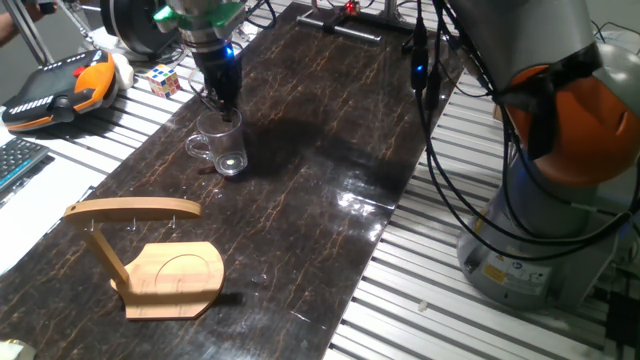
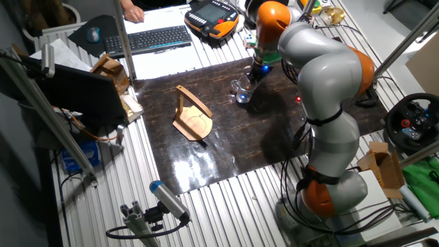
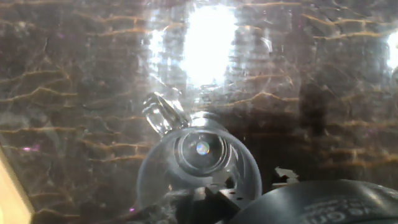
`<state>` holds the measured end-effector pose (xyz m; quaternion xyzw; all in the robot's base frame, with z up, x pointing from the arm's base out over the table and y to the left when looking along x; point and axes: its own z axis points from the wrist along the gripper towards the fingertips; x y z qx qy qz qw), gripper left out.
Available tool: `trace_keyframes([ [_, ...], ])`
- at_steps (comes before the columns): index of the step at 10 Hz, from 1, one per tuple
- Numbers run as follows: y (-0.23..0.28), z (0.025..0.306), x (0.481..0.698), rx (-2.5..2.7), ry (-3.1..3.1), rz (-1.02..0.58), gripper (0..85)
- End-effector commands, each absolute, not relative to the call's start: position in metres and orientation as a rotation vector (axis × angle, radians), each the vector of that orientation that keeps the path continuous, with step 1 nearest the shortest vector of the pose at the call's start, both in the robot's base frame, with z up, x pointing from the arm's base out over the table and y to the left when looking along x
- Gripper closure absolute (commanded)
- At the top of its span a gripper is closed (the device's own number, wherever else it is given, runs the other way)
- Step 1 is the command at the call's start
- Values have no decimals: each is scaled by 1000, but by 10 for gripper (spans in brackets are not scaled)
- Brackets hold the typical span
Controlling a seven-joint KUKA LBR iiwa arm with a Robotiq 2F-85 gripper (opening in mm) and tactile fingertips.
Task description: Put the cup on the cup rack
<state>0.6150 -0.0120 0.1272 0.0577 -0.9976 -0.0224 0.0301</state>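
Observation:
The cup [image 1: 222,145] is a small clear glass mug standing on the dark table top, with its handle toward the left. It also shows in the other fixed view [image 2: 241,92]. My gripper [image 1: 224,108] comes straight down onto its rim, with the fingers close together across the rim wall. In the hand view I look down into the cup [image 3: 202,148], its handle at the upper left and a dark fingertip [image 3: 214,194] at the near rim. The cup rack [image 1: 150,262] is light wood and stands apart at the front left, empty; it also shows in the other fixed view [image 2: 192,118].
A Rubik's cube [image 1: 164,80] and an orange-black pendant [image 1: 60,88] lie to the left of the dark mat. A keyboard [image 2: 147,39] lies beyond the mat's edge. The arm's base [image 1: 545,240] and cables stand at the right.

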Motion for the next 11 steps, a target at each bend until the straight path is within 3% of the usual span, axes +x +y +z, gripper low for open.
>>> trace_keyframes([
  [1,-9,127,613,164,-3076,-85,840],
  [3,4,134,607,93,-3077,-149,840],
  [8,58,187,579,-180,-3010,-234,840],
  [11,70,193,562,-147,-3052,-253,840],
])
